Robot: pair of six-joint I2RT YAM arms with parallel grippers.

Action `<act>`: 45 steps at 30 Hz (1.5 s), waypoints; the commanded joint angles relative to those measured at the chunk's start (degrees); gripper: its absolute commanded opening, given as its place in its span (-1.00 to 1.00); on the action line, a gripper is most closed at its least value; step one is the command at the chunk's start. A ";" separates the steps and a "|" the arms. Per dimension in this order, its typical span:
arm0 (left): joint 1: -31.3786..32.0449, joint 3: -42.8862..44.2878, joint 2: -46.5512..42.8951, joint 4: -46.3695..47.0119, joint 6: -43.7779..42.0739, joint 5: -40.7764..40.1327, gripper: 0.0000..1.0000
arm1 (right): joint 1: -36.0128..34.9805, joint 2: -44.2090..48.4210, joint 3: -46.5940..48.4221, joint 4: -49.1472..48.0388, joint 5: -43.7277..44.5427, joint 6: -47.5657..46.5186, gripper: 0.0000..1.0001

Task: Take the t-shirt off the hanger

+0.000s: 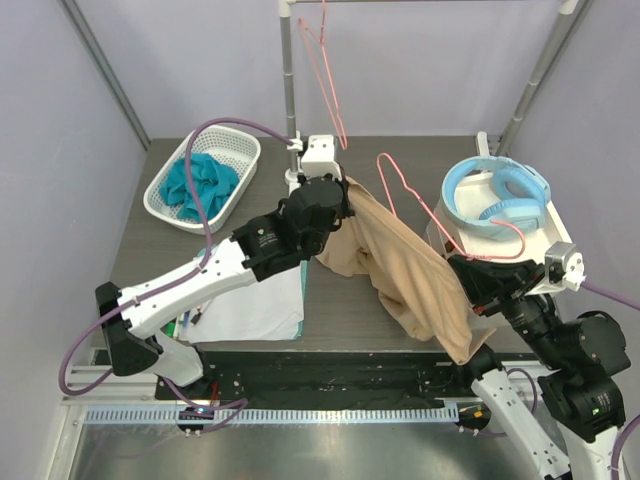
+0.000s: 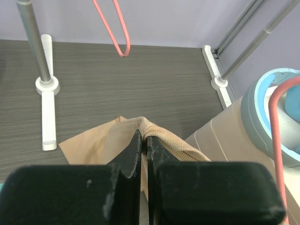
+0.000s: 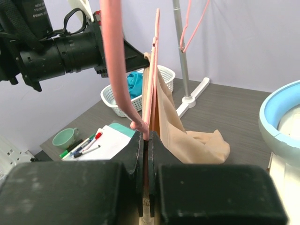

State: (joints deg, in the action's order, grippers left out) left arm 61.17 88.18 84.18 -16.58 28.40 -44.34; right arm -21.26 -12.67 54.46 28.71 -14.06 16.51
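Clamping t-shirt, left gripper, hanger, right gripper

Tan t-shirt, pink hanger, white perforated basket (teal cloth), grey wood-grain table

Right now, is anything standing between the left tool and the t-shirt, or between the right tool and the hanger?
Nothing visible does. The left tool is shut on the t-shirt at its ribbed collar edge, and the right tool is shut on the pink hanger. The fabric stretches between the two.
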 commanded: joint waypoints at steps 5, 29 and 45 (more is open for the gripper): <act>-3.07 -1.00 1.59 -3.71 3.94 5.31 -1.00 | -0.10 -8.59 -2.68 -15.06 4.66 1.68 -0.98; -5.44 -0.73 2.39 -3.81 0.08 13.49 -1.00 | -0.28 -45.51 6.07 -40.93 25.04 11.26 -0.98; -12.21 11.48 6.52 -17.50 -7.04 24.38 -0.58 | -0.28 -49.57 20.70 -16.94 19.35 7.74 -0.98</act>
State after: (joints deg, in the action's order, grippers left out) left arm 50.22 93.56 89.54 -29.19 23.88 -25.65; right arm -21.28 -66.13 74.91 7.27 9.72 24.84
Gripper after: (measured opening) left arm 0.121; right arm 0.050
